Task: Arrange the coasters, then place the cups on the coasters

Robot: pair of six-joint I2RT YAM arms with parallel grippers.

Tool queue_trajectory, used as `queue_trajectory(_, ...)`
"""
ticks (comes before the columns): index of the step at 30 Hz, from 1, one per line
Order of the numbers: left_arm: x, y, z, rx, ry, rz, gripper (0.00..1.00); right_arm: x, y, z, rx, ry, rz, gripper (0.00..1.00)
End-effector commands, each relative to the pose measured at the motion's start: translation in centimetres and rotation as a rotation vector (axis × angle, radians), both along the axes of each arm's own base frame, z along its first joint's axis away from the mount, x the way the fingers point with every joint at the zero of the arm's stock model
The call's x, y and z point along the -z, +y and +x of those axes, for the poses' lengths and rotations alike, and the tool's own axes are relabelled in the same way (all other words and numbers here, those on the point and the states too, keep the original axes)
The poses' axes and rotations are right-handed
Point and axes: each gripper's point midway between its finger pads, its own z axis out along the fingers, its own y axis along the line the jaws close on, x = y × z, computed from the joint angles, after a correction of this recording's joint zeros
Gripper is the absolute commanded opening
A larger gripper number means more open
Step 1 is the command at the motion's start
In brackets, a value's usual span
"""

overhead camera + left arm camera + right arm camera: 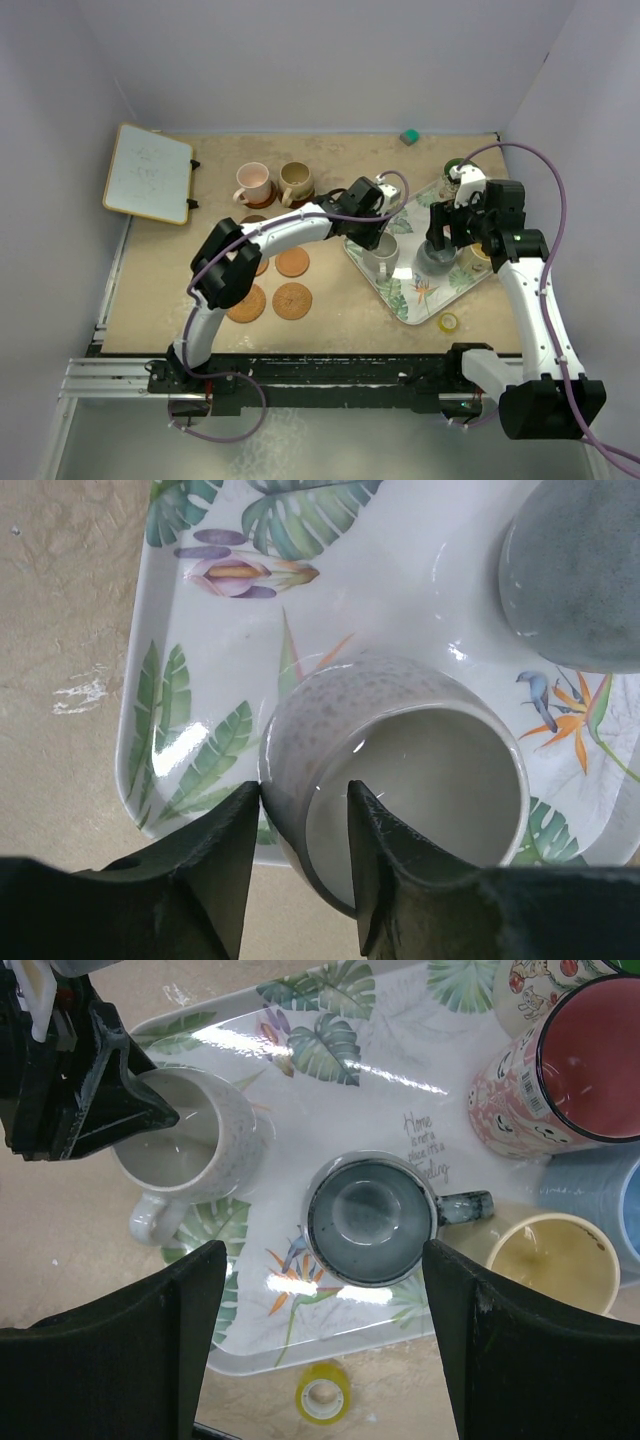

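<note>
Jaws of left gripper (pixel 303 790) straddle the rim of the upright grey mug (pixel 200 1155), handle toward lower left; right gripper (pixel 322 1250) jaws hang wide open, empty, over slate mug (pixel 370 1215), handle pointing right.

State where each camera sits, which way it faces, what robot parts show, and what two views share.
Top external: above and behind the bases, looking down on the table; both arms show.
Left wrist: on the left arm, looking down past the left gripper, straddling the wall of the grey mug on the tray.
Right wrist: on the right arm, looking down through the open right gripper at the slate mug.
Shared: both wrist views show the grey mug and tray.
</note>
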Motion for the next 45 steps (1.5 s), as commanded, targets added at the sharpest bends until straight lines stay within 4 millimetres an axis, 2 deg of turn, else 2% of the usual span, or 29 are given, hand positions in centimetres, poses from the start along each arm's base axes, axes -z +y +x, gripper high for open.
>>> queue_trajectory(1,-1.4,-1.3,0.6,0.04,-0.055,-0.018,0.35,-0.7,0.2,0.2,-0.016,-0.038,0.007,0.81)
queue_trajectory(15,-0.6,-2.2,1.3,0.093,-0.078,0.033,0.2,-1.3,-0.4,0.0,0.006,-0.072,-0.018,0.81)
queue_trajectory(23,-0.7,-2.8,0.8,0.159,-0.088,0.027,0.14,-1.8,-0.9,-0.1,0.027,-0.094,-0.024,0.81)
queue_trajectory(31,-2.9,-3.3,1.1,0.225,-0.154,0.004,0.03,-1.8,-1.1,-0.1,0.034,-0.095,-0.026,0.81)
queue_trajectory(37,-5.3,-3.6,1.0,0.28,-0.21,-0.023,0.03,-2.0,-1.3,-0.1,0.043,-0.104,-0.029,0.81)
queue_trajectory(45,-8.5,-2.8,1.1,0.343,-0.337,-0.039,0.03,-2.6,-1.9,-0.3,0.069,-0.129,-0.035,0.81)
